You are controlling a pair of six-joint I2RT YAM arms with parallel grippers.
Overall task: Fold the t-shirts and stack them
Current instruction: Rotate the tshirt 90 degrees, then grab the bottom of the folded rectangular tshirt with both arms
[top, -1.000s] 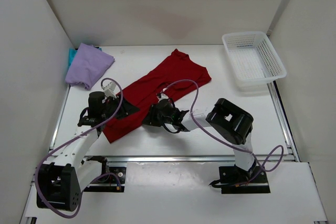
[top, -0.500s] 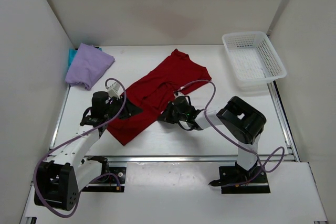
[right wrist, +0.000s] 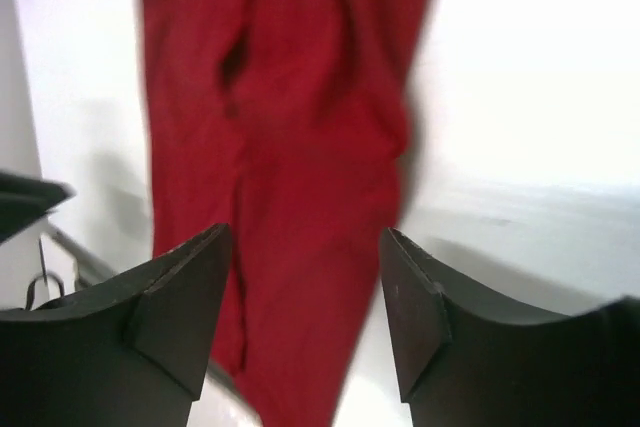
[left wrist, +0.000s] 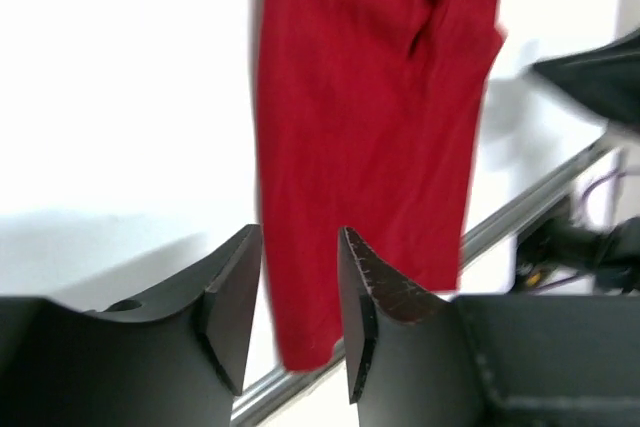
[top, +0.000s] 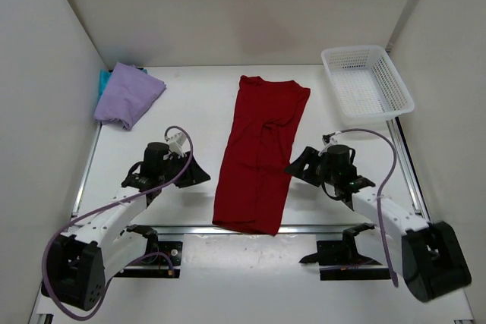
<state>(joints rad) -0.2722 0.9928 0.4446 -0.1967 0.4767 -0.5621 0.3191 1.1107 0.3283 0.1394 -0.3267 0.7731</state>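
Spread out long and narrow on the white table [top: 190,104]: a red shirt [top: 260,158], one end toward the back wall, the other reaching the table's near edge. Creased and bunched down its middle, otherwise flat.

Just left of the red shirt, close to its lower half: the left gripper [top: 199,172], low over the table, jaws parted by a small gap with nothing between them. Not touching the cloth. Seen from the left wrist, the same gripper [left wrist: 300,247] pointed at the shirt's side edge, bare table under the fingers.

Just right of the red shirt, at about the same level: the right gripper [top: 295,166], jaws spread wide and empty. From the right wrist, this gripper [right wrist: 305,237] framing the red cloth beyond the fingertips, none of it pinched.

Well left of the red shirt and farther back, in the corner: a lavender shirt [top: 129,95], folded, lying on a teal shirt [top: 102,81] with only a sliver showing.

Right of the red shirt's far end, well apart: a white mesh basket [top: 380,81].
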